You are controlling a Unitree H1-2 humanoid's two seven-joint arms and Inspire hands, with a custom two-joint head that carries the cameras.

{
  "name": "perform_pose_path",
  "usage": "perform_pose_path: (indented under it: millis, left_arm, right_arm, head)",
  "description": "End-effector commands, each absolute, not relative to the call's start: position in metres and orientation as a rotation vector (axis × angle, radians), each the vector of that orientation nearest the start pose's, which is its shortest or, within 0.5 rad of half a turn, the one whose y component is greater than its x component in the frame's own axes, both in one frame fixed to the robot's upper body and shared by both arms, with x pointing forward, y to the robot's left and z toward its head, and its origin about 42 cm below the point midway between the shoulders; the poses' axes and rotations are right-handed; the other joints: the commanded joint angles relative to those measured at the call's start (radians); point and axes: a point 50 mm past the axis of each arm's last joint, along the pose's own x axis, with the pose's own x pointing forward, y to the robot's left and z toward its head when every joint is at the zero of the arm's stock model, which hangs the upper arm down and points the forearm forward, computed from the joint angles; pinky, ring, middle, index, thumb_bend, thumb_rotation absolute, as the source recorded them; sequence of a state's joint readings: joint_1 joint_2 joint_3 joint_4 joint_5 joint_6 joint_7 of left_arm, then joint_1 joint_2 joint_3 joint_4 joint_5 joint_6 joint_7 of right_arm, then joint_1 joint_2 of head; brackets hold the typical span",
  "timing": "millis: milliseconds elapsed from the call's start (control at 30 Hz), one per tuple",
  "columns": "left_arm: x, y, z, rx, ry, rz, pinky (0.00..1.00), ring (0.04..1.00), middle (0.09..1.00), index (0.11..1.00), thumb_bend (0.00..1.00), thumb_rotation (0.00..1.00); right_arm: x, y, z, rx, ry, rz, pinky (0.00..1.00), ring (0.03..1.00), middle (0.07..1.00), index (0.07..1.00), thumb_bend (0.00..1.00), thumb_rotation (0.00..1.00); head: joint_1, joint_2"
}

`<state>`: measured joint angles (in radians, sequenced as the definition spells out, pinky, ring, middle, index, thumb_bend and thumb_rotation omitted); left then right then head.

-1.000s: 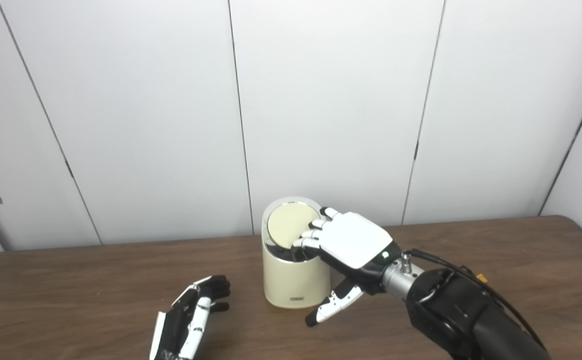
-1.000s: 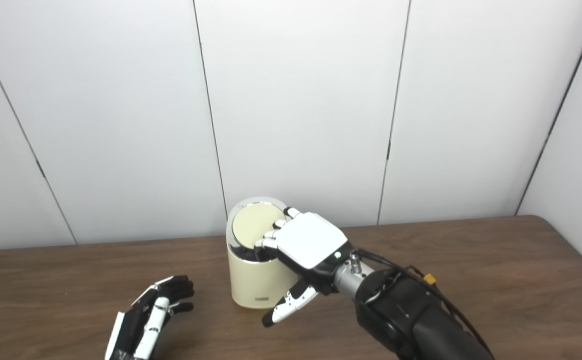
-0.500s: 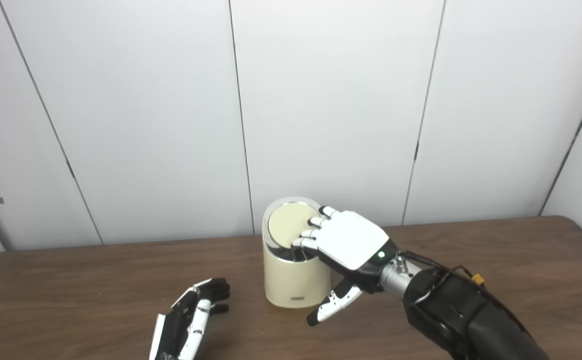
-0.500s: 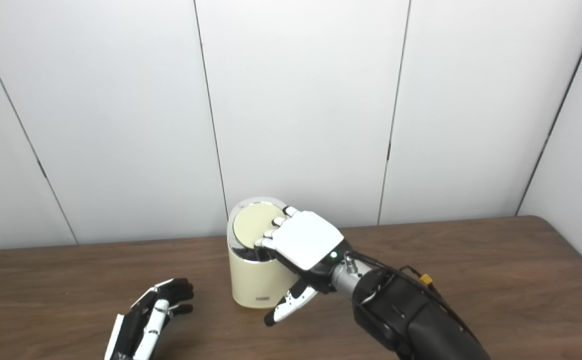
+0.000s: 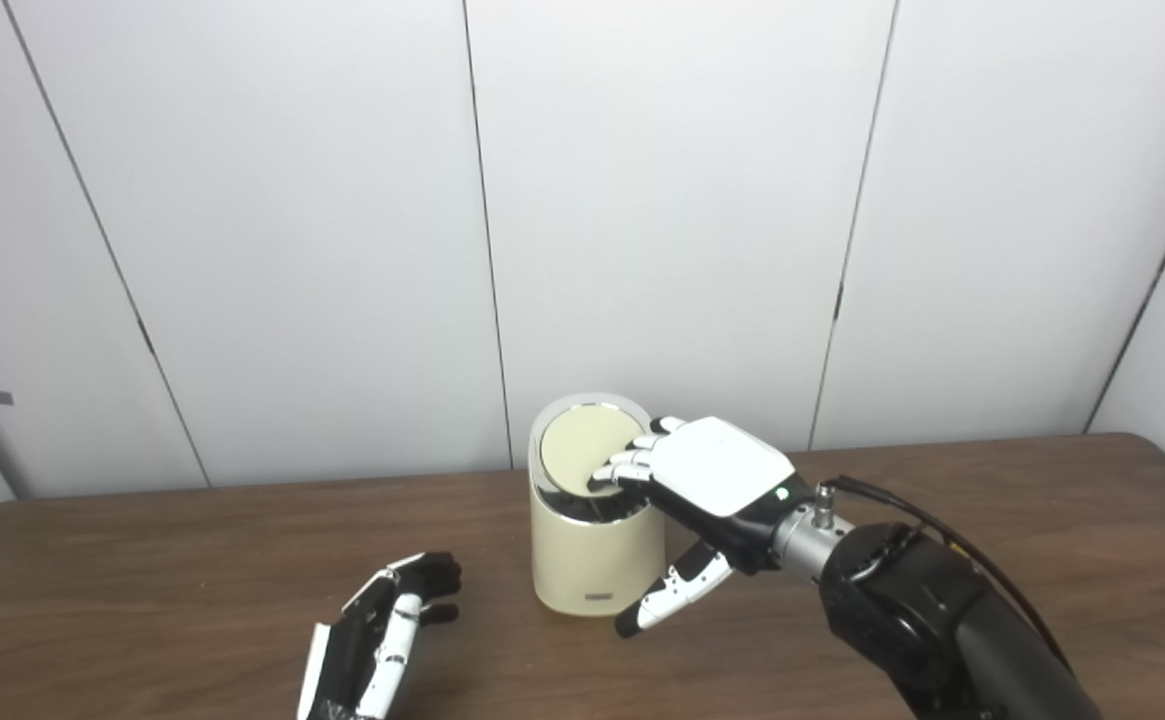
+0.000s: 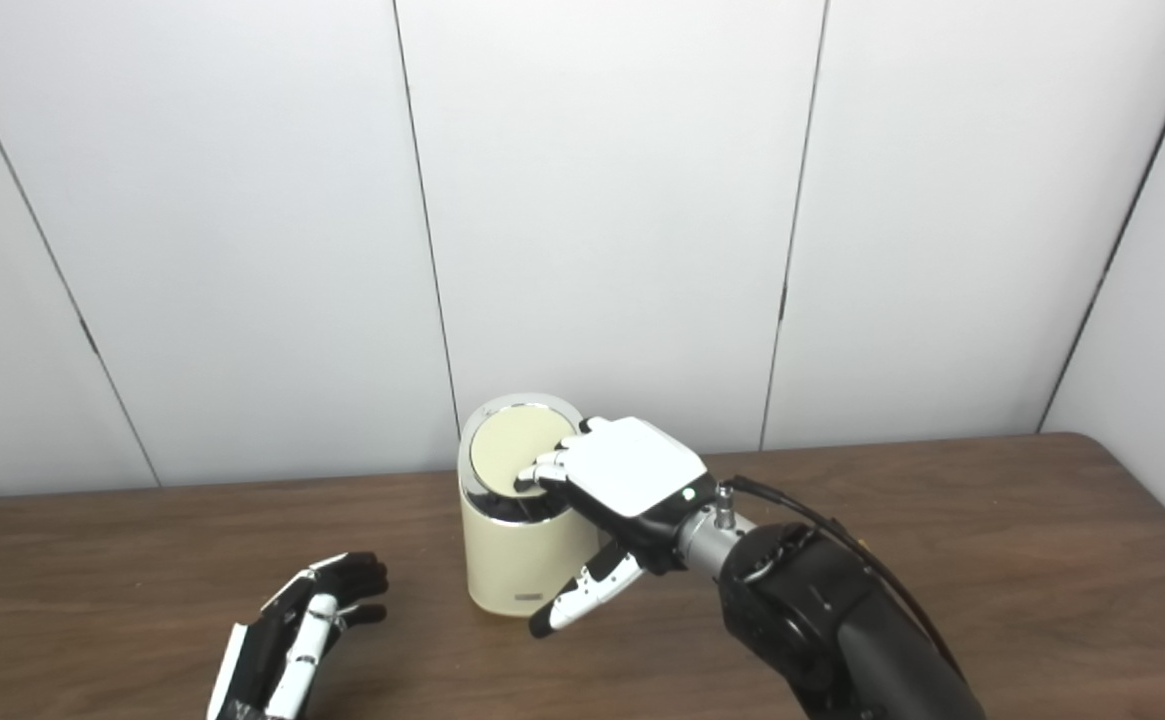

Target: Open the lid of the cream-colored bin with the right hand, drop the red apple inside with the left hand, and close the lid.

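While our right hand [image 5: 717,478], white-backed with black and white fingers, reaches over the top of the small cream-colored cylindrical bin [image 5: 594,555], its fingertips [image 5: 610,474] rest on the round cream lid [image 5: 585,456], which sits tilted inside a shiny chrome ring, its near edge sunk so that a dark gap shows at the front. This hand grasps nothing: the fingers lie loosely side by side on the lid, and the thumb points down and forward in front of the bin's right side, apart from the wall. Our left hand [image 5: 382,632] lies low over the dark brown wooden table [image 5: 992,520], to the left of the bin and well apart from it, with fingers curled loosely and nothing visible in it. We cannot see the red apple anywhere. Behind the table stands a wall of plain white panels [image 6: 602,220].
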<state>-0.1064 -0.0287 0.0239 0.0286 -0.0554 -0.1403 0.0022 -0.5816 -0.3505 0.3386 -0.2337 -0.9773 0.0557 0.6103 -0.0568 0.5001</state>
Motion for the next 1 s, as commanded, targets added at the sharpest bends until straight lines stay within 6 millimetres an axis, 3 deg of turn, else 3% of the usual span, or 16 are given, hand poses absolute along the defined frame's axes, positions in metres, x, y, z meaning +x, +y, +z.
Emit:
perform_pose_path:
  millis: [0, 300, 533, 967]
  left_arm:
    - [0.322, 0.196, 0.145, -0.092, -0.286, -0.007, 0.66, 0.717, 0.697, 0.678, 0.29, 0.63]
    - [0.322, 0.195, 0.148, -0.092, -0.297, -0.011, 0.67, 0.713, 0.691, 0.674, 0.29, 0.63]
    - [0.323, 0.195, 0.149, -0.098, -0.298, -0.008, 0.66, 0.714, 0.690, 0.674, 0.28, 0.63]
    - [0.323, 0.195, 0.149, -0.096, -0.295, -0.006, 0.66, 0.715, 0.689, 0.672, 0.29, 0.64]
  right_arm:
    - [0.395, -0.173, 0.297, -1.481, -0.346, 0.505, 0.95, 0.894, 0.846, 0.824, 0.80, 0.74]
    - [0.390, -0.164, 0.296, -1.568, -0.303, 0.577, 0.96, 0.904, 0.824, 0.790, 0.86, 0.79]
    - [0.386, -0.159, 0.279, -1.749, -0.306, 0.544, 0.99, 0.912, 0.811, 0.783, 0.88, 0.81]
    - [0.382, -0.158, 0.267, -1.763, -0.306, 0.536, 1.00, 0.937, 0.817, 0.783, 0.87, 0.79]
  head:
    - [0.000, 0.000]
    - [0.003, 0.018]
    - [0.004, 0.019]
    - [0.004, 0.017]
